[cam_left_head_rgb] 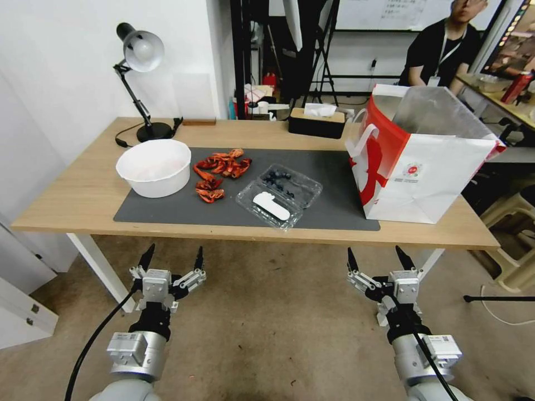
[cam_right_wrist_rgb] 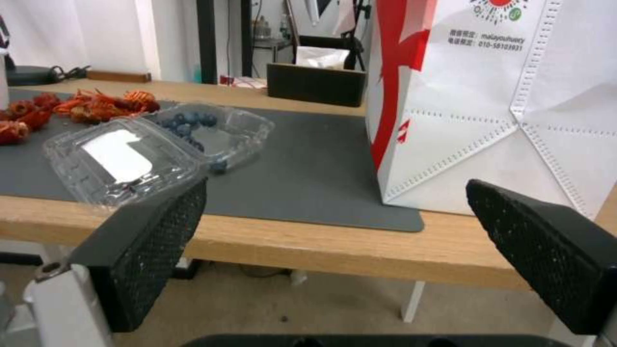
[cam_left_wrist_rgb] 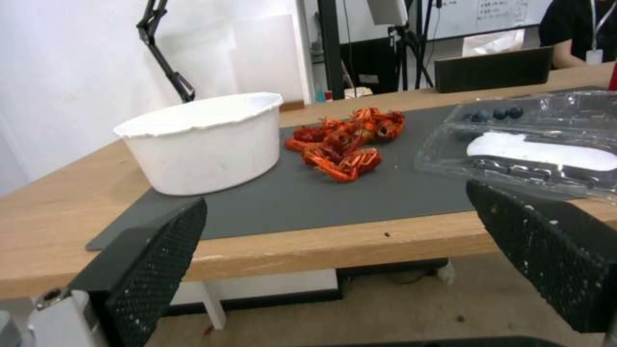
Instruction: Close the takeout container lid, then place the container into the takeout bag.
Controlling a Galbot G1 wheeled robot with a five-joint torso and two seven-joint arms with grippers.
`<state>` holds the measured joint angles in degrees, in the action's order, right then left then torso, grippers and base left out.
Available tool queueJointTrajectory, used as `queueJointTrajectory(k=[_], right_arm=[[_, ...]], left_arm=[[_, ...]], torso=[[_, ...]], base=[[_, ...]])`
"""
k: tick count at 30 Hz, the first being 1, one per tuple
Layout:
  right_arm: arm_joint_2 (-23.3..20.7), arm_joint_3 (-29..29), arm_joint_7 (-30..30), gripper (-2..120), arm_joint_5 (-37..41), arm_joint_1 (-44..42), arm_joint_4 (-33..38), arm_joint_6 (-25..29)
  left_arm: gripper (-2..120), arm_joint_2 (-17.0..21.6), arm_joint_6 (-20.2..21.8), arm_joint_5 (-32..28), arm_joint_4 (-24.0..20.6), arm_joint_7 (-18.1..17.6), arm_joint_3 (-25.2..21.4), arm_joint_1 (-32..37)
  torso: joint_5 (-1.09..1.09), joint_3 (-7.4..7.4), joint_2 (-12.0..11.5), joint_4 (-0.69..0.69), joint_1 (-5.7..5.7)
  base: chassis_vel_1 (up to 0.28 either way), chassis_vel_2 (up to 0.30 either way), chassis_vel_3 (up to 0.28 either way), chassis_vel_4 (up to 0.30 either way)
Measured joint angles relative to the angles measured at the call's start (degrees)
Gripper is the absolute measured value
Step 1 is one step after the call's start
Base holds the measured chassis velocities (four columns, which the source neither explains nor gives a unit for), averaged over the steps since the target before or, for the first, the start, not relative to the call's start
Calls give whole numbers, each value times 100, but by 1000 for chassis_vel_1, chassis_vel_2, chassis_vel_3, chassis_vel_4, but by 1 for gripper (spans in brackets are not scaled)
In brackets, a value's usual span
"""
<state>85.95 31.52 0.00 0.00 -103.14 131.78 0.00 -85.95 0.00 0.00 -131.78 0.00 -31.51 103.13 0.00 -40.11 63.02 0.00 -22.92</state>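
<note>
On mat: takeout container unlatched; left tool, right tool in front, spread wide

Count of things on the surface

One takeout container, one takeout bag, one white bowl, one pile of red crayfish, one desk lamp, one black tissue box, one dark mat; two pincers, left pincer and right pincer.

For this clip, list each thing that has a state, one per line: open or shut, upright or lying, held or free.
takeout container: open, flat on the mat, free
lid: folded back, sticker up
takeout bag: upright, mouth open
white bowl: upright
desk lamp: upright
left gripper: open, in front of the table edge
right gripper: open, in front of the table edge
</note>
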Motion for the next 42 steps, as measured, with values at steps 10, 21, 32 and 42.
queueJointTrajectory(k=[10,21,32,42], right_arm=[[0,0,0,100,0,0,0,0],[-3,0,0,100,5,1,0,-5],[-790,694,-809,100,1404,399,85,-1484],[-1185,834,-922,100,2022,675,14,-1567]], left_arm=[[100,0,0,0,0,0,0,0],[100,11,1,-24,0,-5,2,-6],[100,853,645,-1659,53,-529,336,-480],[100,1003,609,-1876,149,-353,295,-525]], torso=[[0,0,0,0,0],[0,0,0,0,0],[0,0,0,1,0],[1,0,0,-1,0]], base=[[0,0,0,0],[0,0,0,0],[0,0,0,0],[0,0,0,0]])
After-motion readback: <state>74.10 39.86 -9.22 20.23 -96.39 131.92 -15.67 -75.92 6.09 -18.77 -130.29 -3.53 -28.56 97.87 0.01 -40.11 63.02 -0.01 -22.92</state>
